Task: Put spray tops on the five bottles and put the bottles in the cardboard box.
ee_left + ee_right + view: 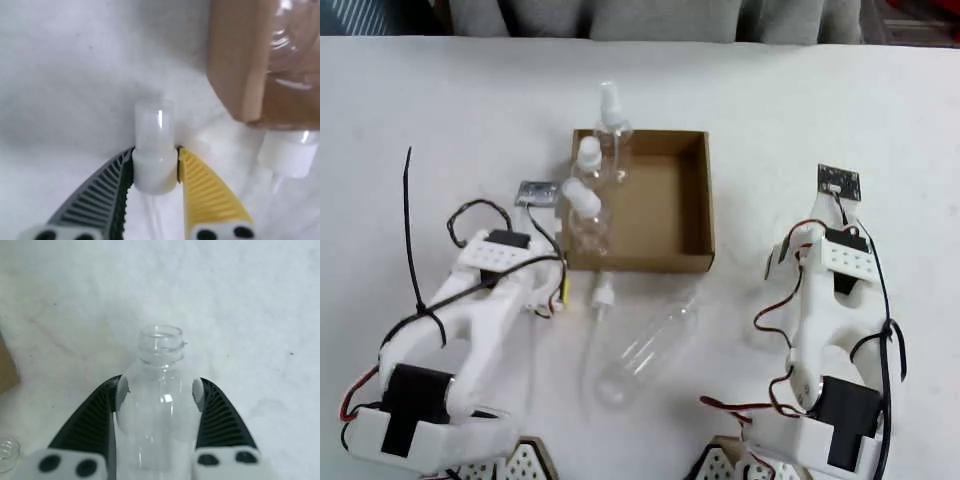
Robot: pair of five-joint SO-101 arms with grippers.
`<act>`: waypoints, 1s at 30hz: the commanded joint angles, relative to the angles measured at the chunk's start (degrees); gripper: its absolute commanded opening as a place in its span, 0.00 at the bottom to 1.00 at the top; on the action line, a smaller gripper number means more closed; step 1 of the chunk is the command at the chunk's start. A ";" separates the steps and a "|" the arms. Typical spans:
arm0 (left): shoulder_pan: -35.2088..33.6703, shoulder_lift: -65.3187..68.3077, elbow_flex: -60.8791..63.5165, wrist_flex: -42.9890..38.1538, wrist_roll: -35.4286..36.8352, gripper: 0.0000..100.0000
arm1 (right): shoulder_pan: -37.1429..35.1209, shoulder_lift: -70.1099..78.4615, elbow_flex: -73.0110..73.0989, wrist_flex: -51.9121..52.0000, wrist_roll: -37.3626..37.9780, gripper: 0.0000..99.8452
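Spray top of white plastic [154, 150] sat clamped in the left gripper [155, 159], while the right gripper [160, 384] squeezed a clear open-necked plastic bottle [159, 410].

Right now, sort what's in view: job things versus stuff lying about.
Job: box; three topped bottles; open bottle lying flat; loose top; top in left gripper; bottle in right gripper.
Lying about: nothing.
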State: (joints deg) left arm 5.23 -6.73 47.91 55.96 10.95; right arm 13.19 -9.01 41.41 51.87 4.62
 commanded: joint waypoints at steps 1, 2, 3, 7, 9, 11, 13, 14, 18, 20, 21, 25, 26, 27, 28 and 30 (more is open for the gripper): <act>-0.13 0.04 -1.85 -1.05 -0.53 0.02 | -2.59 -1.10 -0.53 -0.31 -0.53 0.02; -0.22 0.04 -1.85 -0.97 -0.62 0.02 | -3.12 -1.27 -0.62 -0.13 -0.53 0.02; -0.22 0.04 -1.85 -0.88 -0.62 0.02 | -3.30 -1.80 -0.79 0.48 -0.53 0.02; -2.15 -2.42 -0.35 -1.14 -4.22 0.02 | -3.56 -9.36 -0.79 4.88 -0.79 0.02; -3.30 -6.20 1.58 -1.32 -6.33 0.02 | -3.65 -15.08 -0.53 7.16 -0.79 0.02; -4.09 -10.33 4.31 -3.25 -6.68 0.02 | -4.35 -20.18 -0.53 8.66 -0.62 0.02; -4.62 -14.29 7.82 -6.42 -6.68 0.02 | -6.11 -24.22 -0.18 8.75 -0.53 0.02; -4.70 -16.22 9.32 -7.56 -6.77 0.02 | -7.25 -25.54 0.09 8.48 -0.53 0.02; -6.11 -24.22 13.80 -8.79 -7.03 0.02 | -14.20 -27.65 2.02 3.47 -0.53 0.02; -6.90 -28.26 15.65 -8.88 -7.03 0.02 | -16.31 -27.30 4.04 -1.63 -0.62 0.02; -7.34 -30.37 16.53 -8.88 -7.03 0.02 | -17.10 -27.47 5.10 -4.88 -0.79 0.02; -8.22 -38.11 19.87 -8.97 -7.03 0.02 | -18.59 -30.20 7.03 -13.93 -1.05 0.02; -8.75 -39.87 20.48 -8.97 -6.86 0.02 | -18.68 -31.43 7.38 -15.08 -1.05 0.02; -9.36 -41.36 20.92 -8.97 -6.86 0.02 | -18.86 -32.66 8.09 -16.22 -1.05 0.02; -10.15 -42.77 21.27 -8.97 -6.77 0.02 | -19.74 -33.98 8.97 -17.71 -1.14 0.02; -11.65 -44.97 21.54 -8.97 -6.68 0.02 | -21.85 -37.05 11.43 -21.49 -1.85 0.02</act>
State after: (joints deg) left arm -3.56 -45.67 69.54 48.66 4.53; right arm -5.89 -41.45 51.87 35.43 4.00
